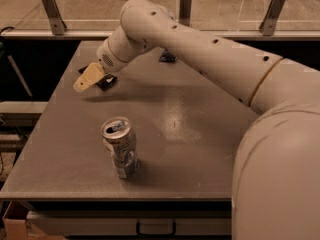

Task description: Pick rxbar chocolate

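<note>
The rxbar chocolate (107, 81) is a flat dark bar lying near the table's far left edge; only its right end and a corner show, the rest is hidden behind my gripper. My gripper (85, 80), with pale yellow fingers, hangs over the bar's left part, pointing toward the table's left edge. The white arm reaches in from the right across the table.
A silver drink can (120, 146) stands upright at the front centre-left of the grey table (190, 149). A blue wrapper packet (168, 57) lies at the far edge, partly behind the arm. Metal posts and a rail run behind the table.
</note>
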Robot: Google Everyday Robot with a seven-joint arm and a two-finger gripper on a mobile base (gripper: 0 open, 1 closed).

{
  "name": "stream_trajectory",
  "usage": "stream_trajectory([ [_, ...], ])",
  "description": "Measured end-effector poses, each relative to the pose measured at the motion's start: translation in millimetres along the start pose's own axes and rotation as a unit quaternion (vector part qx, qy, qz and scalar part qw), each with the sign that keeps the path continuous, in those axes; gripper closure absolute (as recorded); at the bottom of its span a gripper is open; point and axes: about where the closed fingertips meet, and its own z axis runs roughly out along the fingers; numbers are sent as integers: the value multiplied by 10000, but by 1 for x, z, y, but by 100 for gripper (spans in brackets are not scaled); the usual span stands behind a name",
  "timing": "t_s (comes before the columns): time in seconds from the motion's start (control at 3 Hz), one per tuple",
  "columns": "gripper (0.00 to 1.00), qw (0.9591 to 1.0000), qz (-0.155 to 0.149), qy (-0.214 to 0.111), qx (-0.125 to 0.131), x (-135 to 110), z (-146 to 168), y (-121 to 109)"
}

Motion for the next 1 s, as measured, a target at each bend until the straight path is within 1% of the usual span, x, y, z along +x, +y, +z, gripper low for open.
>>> stream_trajectory([
  [0.33, 39, 9997, 170, 141, 140, 15, 14, -17],
  [1.0, 87, 9995, 204, 173, 168, 13, 10, -21],
])
